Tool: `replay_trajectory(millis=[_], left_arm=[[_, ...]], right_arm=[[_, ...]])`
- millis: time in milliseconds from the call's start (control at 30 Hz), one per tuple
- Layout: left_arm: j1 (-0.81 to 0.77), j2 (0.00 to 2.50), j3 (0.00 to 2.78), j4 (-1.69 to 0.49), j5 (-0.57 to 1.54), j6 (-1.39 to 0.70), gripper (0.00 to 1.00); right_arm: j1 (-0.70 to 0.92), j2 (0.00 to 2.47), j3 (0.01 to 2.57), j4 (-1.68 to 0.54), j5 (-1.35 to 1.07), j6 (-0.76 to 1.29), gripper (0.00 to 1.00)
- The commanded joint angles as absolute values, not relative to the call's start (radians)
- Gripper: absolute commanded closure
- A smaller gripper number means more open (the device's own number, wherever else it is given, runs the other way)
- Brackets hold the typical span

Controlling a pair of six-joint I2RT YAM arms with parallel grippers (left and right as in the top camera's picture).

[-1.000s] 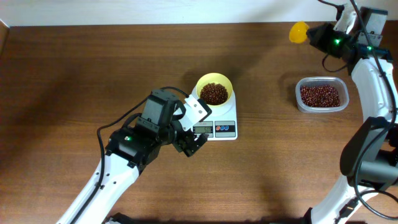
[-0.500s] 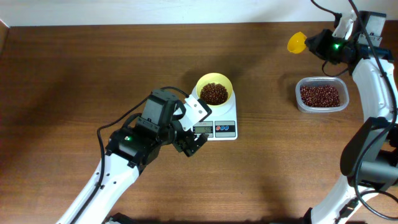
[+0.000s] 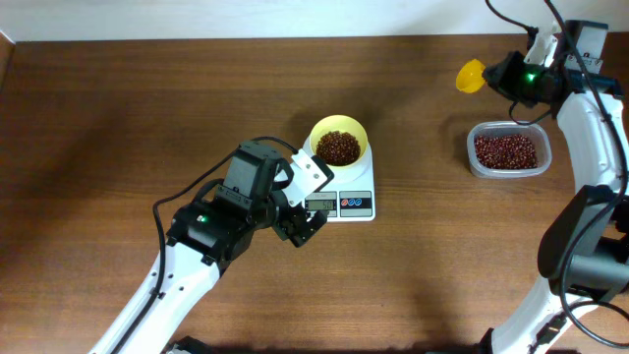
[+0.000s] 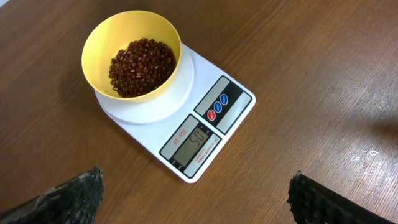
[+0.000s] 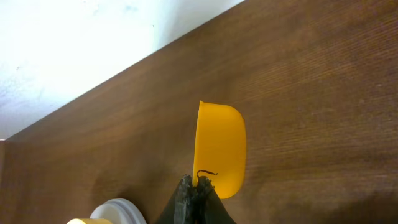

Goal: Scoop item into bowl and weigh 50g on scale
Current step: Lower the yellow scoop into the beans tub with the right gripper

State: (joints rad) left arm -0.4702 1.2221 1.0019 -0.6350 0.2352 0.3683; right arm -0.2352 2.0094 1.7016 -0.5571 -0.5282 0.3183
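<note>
Item: the beans (image 3: pixel 339 147) lie as a loose heap in the bowl (image 3: pixel 360 128), filling its lower part, with none seen spilled on the table (image 3: pixel 118 118). The bowl stands upright on the round platform of the scale (image 3: pixel 362 187), toward the scale's far side. The display (image 4: pixel 196 138) and the buttons face the near edge. From the left wrist view the display appears to read 50, though the digits are small.

Left gripper (image 3: pixel 303 228): hovers just beside the scale's near left corner and looks down on it. Its fingers (image 4: pixel 68 196) stand wide apart and hold nothing.

Right gripper (image 3: pixel 511 71): closed on the handle of the scoop (image 3: pixel 473 76), raised near the far right of the table. The scoop's long axis runs roughly across the table, with the cup pointing left toward the bowl's side and the handle back into the fingers. No beans can be seen in the cup, but the right wrist view shows it edge-on, so its contents are not confirmed.

The container (image 3: pixel 508 149), part full of beans, sits just on the near side of the scoop and well apart from the scale, to its right.

Assessment: the bowl lies well to the left of the scoop and nearer the operator. The right arm alone carries the tool, while the left is the nearer arm to the scale. If the reading is 50, no further scoop is called for.
</note>
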Motion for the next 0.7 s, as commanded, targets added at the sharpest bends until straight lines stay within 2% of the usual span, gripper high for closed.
replay_trajectory(millis=[0,67,233,433,667], left_arm=[[-0.473,1.213,0.999,-0.633,0.231,0.384,0.01],[-0.473,1.213,0.999,-0.633,0.231,0.384,0.01],[-0.473,1.213,0.999,-0.633,0.231,0.384,0.01],[-0.473,1.213,0.999,-0.633,0.231,0.384,0.01],[-0.473,1.213,0.999,-0.633,0.231,0.384,0.01]], right_arm=[[-0.245,1.986,1.707,-0.575,-0.553,0.381,0.96],[-0.330,1.948,1.708,-0.619,-0.537,0.460,0.96],[-0.476,1.794,1.707,-0.830,-0.382,0.472,0.96],[-0.485,1.621,1.707,-0.956,-0.380,0.485,0.96],[-0.485,1.622,1.603,-1.000,-0.405,0.522,0.96]])
